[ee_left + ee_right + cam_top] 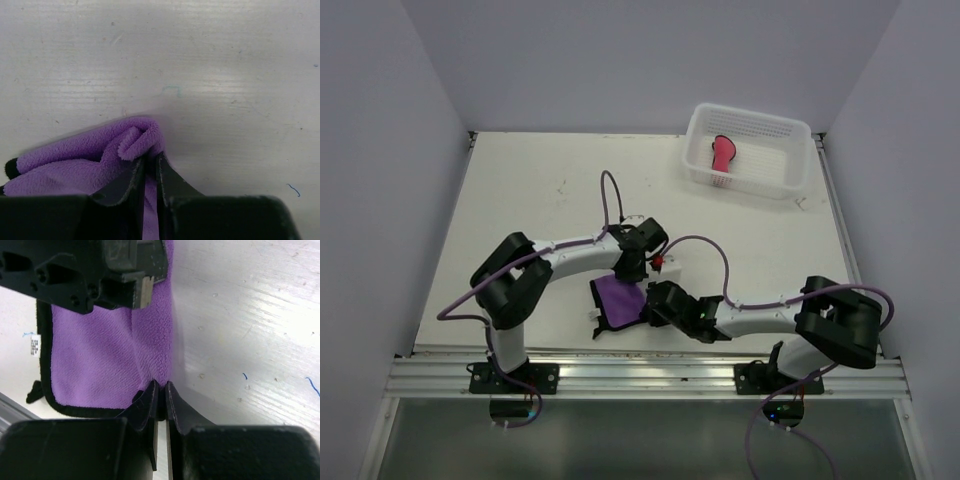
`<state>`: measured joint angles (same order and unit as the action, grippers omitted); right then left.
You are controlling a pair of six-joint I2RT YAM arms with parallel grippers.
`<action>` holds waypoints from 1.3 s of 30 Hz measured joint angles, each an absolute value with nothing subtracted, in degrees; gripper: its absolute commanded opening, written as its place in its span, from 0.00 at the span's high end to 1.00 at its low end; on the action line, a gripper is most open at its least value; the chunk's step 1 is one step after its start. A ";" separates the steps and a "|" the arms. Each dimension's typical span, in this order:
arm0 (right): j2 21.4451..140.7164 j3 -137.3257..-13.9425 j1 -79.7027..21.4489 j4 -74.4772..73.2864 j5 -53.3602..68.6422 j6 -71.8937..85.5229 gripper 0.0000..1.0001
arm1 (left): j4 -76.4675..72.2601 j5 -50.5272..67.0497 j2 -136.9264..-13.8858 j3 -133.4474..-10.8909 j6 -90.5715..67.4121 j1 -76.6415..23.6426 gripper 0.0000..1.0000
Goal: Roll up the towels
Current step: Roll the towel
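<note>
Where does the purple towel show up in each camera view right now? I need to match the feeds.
Top external: purple towel at lower centre, between the two end effectors.
Left wrist: lower left, its folded edge pinched at the left end effector.
Right wrist: left half of frame, its edge in the right end effector.
Shared landmark: the towel's black trim.

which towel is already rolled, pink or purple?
The pink towel: it sits as a short roll inside the white basket. The purple towel is still mostly flat on the table between both pincers, only its edge curled.
</note>
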<state>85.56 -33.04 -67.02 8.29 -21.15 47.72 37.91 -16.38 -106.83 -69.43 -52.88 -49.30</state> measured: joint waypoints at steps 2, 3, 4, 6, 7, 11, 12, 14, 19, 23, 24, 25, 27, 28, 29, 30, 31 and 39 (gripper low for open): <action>84.73 -32.77 -67.55 7.62 -22.09 46.89 1.00 | 36.05 -15.55 -106.19 -68.64 -52.95 -49.30 1.00; 84.23 -32.69 -67.90 7.03 -22.79 46.39 1.00 | 34.59 -14.92 -105.78 -67.96 -52.95 -49.30 1.00; 83.70 -32.62 -68.36 6.31 -23.57 45.82 1.00 | 32.93 -14.20 -105.27 -67.20 -52.97 -49.28 1.00; 82.30 -32.60 -69.43 4.38 -25.52 44.29 1.00 | 28.93 -12.38 -104.33 -65.41 -53.01 -49.21 1.00; 81.62 -32.60 -70.02 3.62 -26.50 43.48 1.00 | 26.81 -11.49 -103.83 -64.45 -52.99 -49.21 1.00; 80.62 -33.01 -72.25 -0.62 -30.83 40.58 1.00 | 17.23 -7.55 -101.93 -59.75 -52.90 -49.08 1.00; 80.62 -33.47 -72.75 -2.02 -31.66 39.92 1.00 | 14.79 -6.48 -101.43 -58.39 -52.88 -48.97 1.00; 80.84 -35.07 -73.97 -5.37 -34.04 38.85 1.00 | 9.47 -4.16 -100.64 -55.66 -52.93 -48.51 1.00; 83.90 -40.51 -76.53 -13.47 -39.11 37.39 1.00 | -2.09 1.98 -99.37 -49.50 -52.93 -46.41 1.00; 87.15 -44.51 -78.78 -19.38 -43.16 36.99 1.00 | -10.59 7.94 -98.65 -44.73 -52.95 -43.86 1.00; 88.33 -45.80 -79.37 -20.99 -44.21 36.97 1.00 | -12.49 9.39 -98.54 -43.64 -52.95 -43.29 1.00; 89.67 -47.13 -79.96 -22.39 -45.06 36.91 1.00 | -13.91 10.44 -98.52 -42.85 -52.95 -42.78 1.00; 92.14 -49.78 -81.08 -25.47 -46.76 36.82 1.00 | -17.23 12.97 -98.41 -41.06 -52.93 -41.74 1.00; 93.71 -51.35 -81.82 -27.24 -47.90 36.75 1.00 | -18.90 14.02 -98.41 -40.27 -52.93 -41.32 1.00; 95.26 -52.86 -82.56 -28.88 -48.86 36.60 1.00 | -20.38 15.07 -98.39 -39.48 -52.93 -40.97 1.00; 96.79 -54.28 -83.33 -30.61 -49.89 36.42 1.00 | -21.65 15.99 -98.37 -38.83 -52.88 -40.77 1.00; 98.24 -55.48 -84.09 -32.16 -50.74 36.27 1.00 | -22.83 16.86 -98.37 -38.28 -52.88 -40.56 1.00; 108.53 -63.26 -88.07 -42.28 -56.55 33.12 1.00 | -29.15 23.29 -98.39 -35.70 -51.88 -38.57 1.00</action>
<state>108.53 -63.26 -88.07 -42.28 -56.55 33.12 -29.15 23.29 -98.39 -35.70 -51.88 -38.57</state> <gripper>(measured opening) 0.079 0.077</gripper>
